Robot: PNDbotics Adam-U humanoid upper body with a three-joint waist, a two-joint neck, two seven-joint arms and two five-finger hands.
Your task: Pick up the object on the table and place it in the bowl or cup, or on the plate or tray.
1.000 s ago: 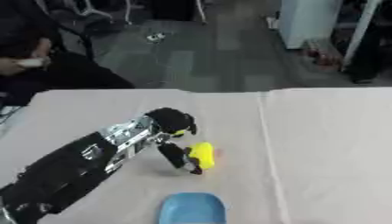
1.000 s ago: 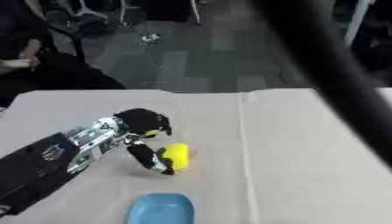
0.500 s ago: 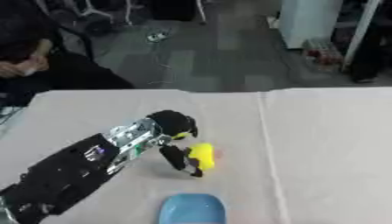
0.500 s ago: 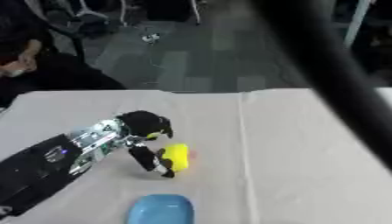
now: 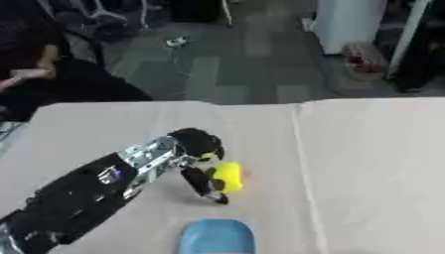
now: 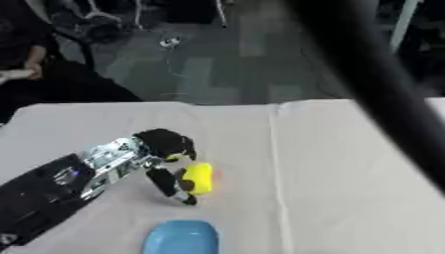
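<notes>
While our left hand (image 5: 198, 149) reaches in from the lower left across the pale surface (image 5: 365, 163), its fingers (image 5: 204, 182) are still open beside a yellow object (image 5: 228, 177), not yet grasping it on the cloth near the middle of the surface. We see a small reddish patch on the object's right side but cannot make out what it is. Just below the hand, at the near edge, lies a blue dish (image 5: 217, 237), apart from the object. Our right hand shows in neither view.
</notes>
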